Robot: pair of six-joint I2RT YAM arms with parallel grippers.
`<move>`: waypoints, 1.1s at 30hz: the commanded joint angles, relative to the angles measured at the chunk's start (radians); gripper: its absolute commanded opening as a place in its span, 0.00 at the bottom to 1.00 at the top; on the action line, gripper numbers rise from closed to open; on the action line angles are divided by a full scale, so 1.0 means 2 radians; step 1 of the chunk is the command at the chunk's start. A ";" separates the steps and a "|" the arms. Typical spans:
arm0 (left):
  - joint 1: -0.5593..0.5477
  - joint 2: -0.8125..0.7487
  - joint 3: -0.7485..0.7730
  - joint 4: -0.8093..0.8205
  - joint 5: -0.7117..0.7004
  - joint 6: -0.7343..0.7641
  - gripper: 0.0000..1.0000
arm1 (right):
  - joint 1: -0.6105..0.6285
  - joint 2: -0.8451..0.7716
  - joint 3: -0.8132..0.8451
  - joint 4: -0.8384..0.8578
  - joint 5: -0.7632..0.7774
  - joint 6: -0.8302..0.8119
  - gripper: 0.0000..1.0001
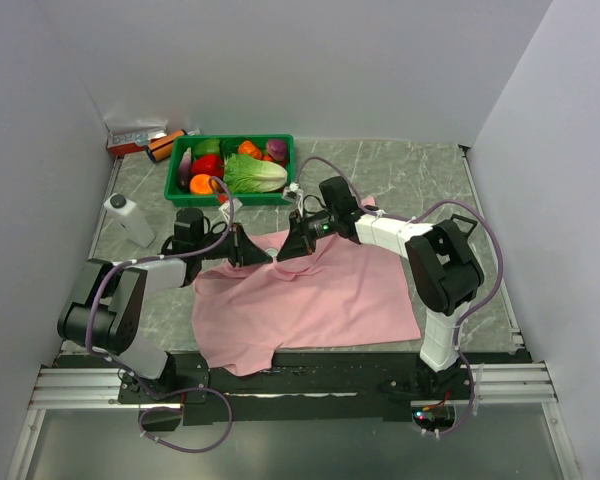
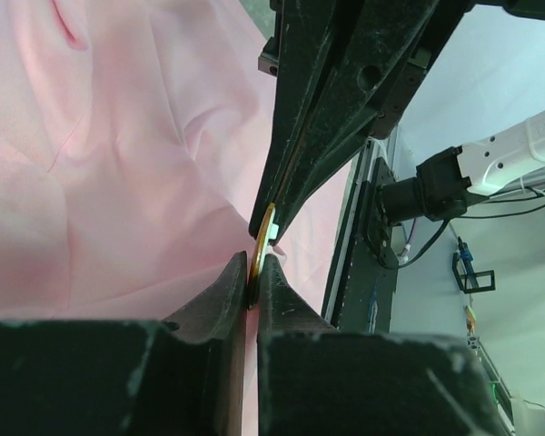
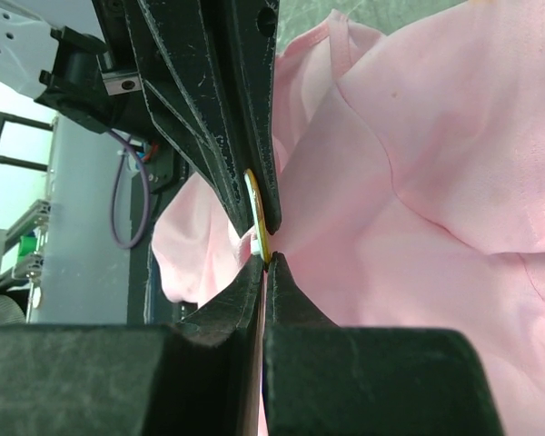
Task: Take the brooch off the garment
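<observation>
The pink garment (image 1: 315, 300) lies spread across the middle of the table, its upper left part lifted between my two grippers. The brooch (image 2: 265, 232) is a thin gold-rimmed disc with a white piece, seen edge-on; it also shows in the right wrist view (image 3: 262, 222). My left gripper (image 2: 252, 268) is shut on one edge of it, and my right gripper (image 3: 265, 259) is shut on the opposite edge. In the top view the left gripper (image 1: 248, 248) and right gripper (image 1: 296, 240) meet tip to tip over the cloth, and the brooch shows as a small light disc between them.
A green crate (image 1: 176, 190) of toy vegetables stands just behind the grippers. A white bottle (image 1: 128, 218) stands at the left, with small boxes (image 1: 140, 140) in the back left corner. Walls close in on three sides.
</observation>
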 commanded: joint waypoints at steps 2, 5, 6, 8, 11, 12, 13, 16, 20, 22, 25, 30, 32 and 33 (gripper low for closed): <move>-0.009 0.009 0.023 -0.024 -0.059 0.026 0.01 | 0.026 -0.036 0.024 -0.007 -0.024 -0.013 0.00; -0.010 0.010 0.030 -0.042 -0.081 0.017 0.01 | 0.031 -0.039 0.033 -0.025 -0.012 -0.048 0.00; -0.010 0.010 0.031 -0.044 -0.084 0.005 0.01 | 0.034 -0.041 0.037 -0.049 -0.009 -0.061 0.00; -0.013 0.007 0.035 -0.054 -0.107 -0.002 0.01 | 0.038 -0.042 0.042 -0.057 -0.004 -0.075 0.00; -0.015 -0.002 0.035 -0.072 -0.151 -0.016 0.08 | 0.042 -0.045 0.038 -0.055 0.002 -0.067 0.00; -0.015 -0.007 0.034 -0.077 -0.165 -0.025 0.13 | 0.042 -0.047 0.034 -0.053 0.004 -0.065 0.00; -0.015 -0.021 0.029 -0.080 -0.201 -0.027 0.16 | 0.043 -0.049 0.032 -0.052 0.006 -0.061 0.00; -0.014 -0.063 0.008 -0.078 -0.234 -0.056 0.21 | 0.043 -0.056 0.023 -0.047 0.014 -0.056 0.00; -0.014 -0.097 -0.026 0.011 -0.216 -0.117 0.38 | 0.042 -0.060 0.021 -0.047 0.021 -0.055 0.00; -0.014 -0.109 -0.028 0.012 -0.212 -0.127 0.42 | 0.042 -0.059 0.020 -0.046 0.024 -0.052 0.00; -0.013 -0.127 -0.017 -0.028 -0.192 -0.079 0.52 | 0.041 -0.058 0.020 -0.043 0.028 -0.047 0.00; -0.013 -0.160 0.009 -0.112 -0.143 0.060 0.64 | 0.040 -0.062 0.016 -0.042 0.033 -0.051 0.00; -0.013 -0.159 0.004 -0.104 -0.128 0.069 0.66 | 0.040 -0.062 0.011 -0.036 0.034 -0.047 0.00; -0.016 -0.148 0.005 -0.103 -0.124 0.069 0.66 | 0.040 -0.063 0.009 -0.033 0.035 -0.044 0.00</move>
